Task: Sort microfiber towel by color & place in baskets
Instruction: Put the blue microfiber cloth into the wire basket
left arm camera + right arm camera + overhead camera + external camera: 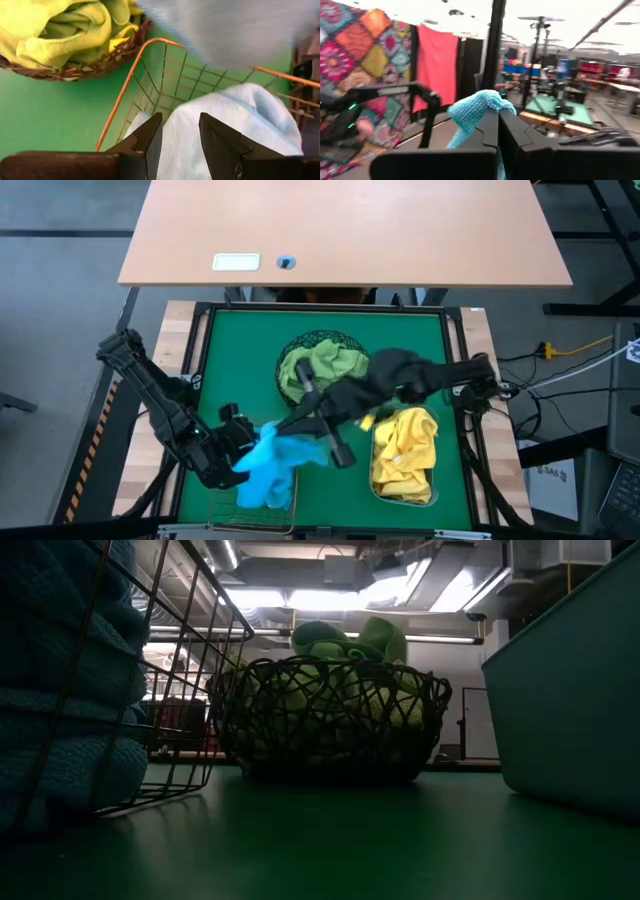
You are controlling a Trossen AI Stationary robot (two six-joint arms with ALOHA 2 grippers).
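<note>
Overhead and wrist views of a two-arm cloth-sorting station on a green-topped counter (420,340). The round black wire-mesh bowl (300,346) at centre holds light green microfiber towels (325,365); the translucent bluish plastic tub (377,483) to the right holds bright yellow towels (405,450); the rectangular copper-coloured wire basket (252,522) at the near left holds folded sky-blue towels (220,115). A further sky-blue microfiber towel (275,460) hangs above that basket, its lower part drooping toward the basket's open top. The right gripper (498,114), reaching across from the right, is clamped fully closed on an upper corner of this hanging towel, a tuft of blue pile bulging above the fingertips in the right wrist view. The left gripper (179,131) sits just beside the same cloth over the basket, its jaws partly apart; blue fabric shows between and beyond them, but whether they pinch it or merely straddle it cannot be told. Handling note, as a judgement: the towel is light, limp and non-fragile, and its looped pile gives good friction, so slipping is unlikely; because it folds and trails freely, a pinch on a bunched corner or edge, as shown here, suits it best, and loose ends may snag on the basket wires or drape over the rim upon release.
</note>
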